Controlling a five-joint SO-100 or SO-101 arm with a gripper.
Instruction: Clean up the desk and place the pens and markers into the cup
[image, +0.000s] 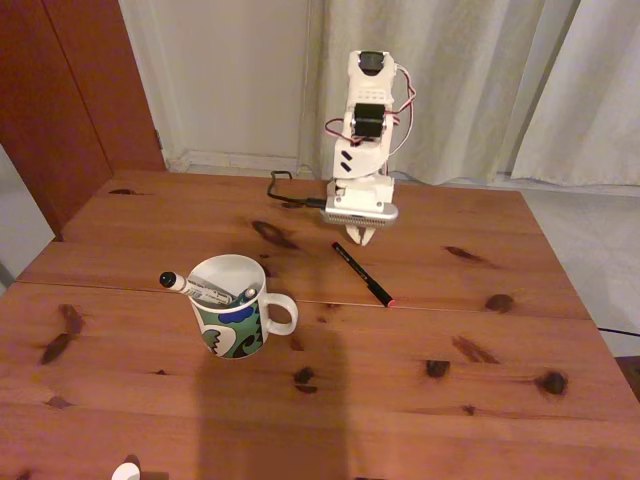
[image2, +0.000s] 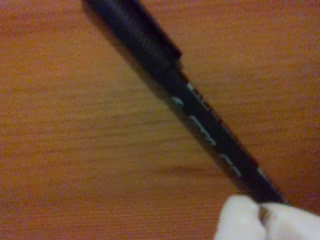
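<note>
- Reddish-brown wood makes up the tabletop (image: 150, 400): wide planks with dark knots, a fine straight grain in the wrist view, and one seam running from the left edge to the right edge about midway between the near and far edges.
- White plastic arm (image: 362, 150) stands by the middle of the far edge, black motors set into its shell, red and white wires looped at its side. A black cable trails on the wood beside its base.
- Mug (image: 232, 320), glazed white ceramic with green, blue and black swirls and a loop handle, sits left of centre, just on the near side of the seam. Plain white inside.
- Two sticks already stand in the mug, so by my reading most of the job is done: a white-bodied marker (image: 190, 287) with a black cap leans out over the rim toward the left edge, and a second slim one (image: 247, 294) rests against the inner wall, too small to tell its colour.
- Black pen (image: 362, 273), long and thin with a pink-red tip, lies flat on the far side of the seam near the centre, slanting from the arm's foot toward the near right. It looks to be the one left to move. Up close (image2: 210, 135) it shows a ribbed matte cap and pale lettering along a smooth barrel.
- Hand (image: 361, 237) hangs at the pen's far end, its pale tips low over the wood. In the wrist view a white fingertip (image2: 240, 220) overlaps the barrel; the hand is clenched above the wood, not holding the pen.
</note>
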